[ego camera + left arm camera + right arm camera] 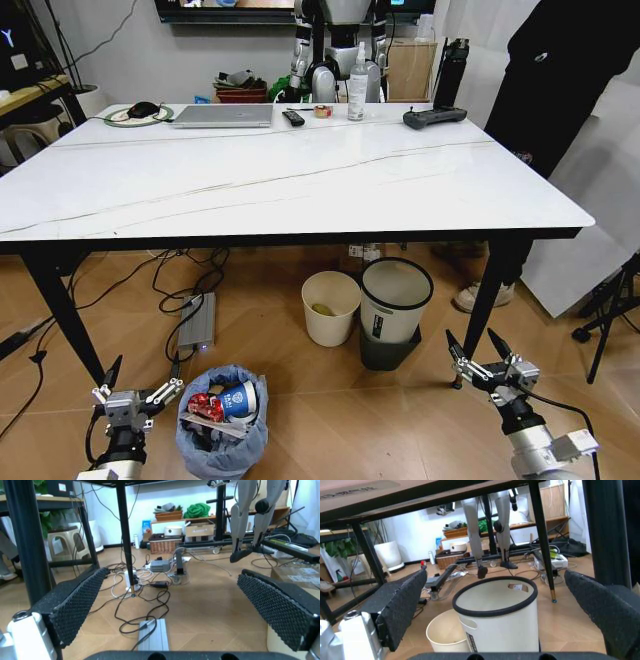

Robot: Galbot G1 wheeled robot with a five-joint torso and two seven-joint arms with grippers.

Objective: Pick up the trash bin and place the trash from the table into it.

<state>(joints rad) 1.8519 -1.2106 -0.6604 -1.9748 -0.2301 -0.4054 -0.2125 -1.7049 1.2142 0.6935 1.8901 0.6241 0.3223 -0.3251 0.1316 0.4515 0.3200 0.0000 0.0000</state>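
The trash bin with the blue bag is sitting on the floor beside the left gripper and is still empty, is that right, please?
Not quite: the trash bin does sit on the floor beside the left gripper, but it is not empty. The head view shows a blue paper cup and a red wrapper already inside the blue bag.

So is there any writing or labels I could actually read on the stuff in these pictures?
None can be read.
Blue cup in the trash bin: white print, too small to read.
White bin with dark base: a dark label on its side, blurred.
Spray bottle on the table: label too small to read.
Underside of the tabletop, right wrist view: faint lettering, illegible.
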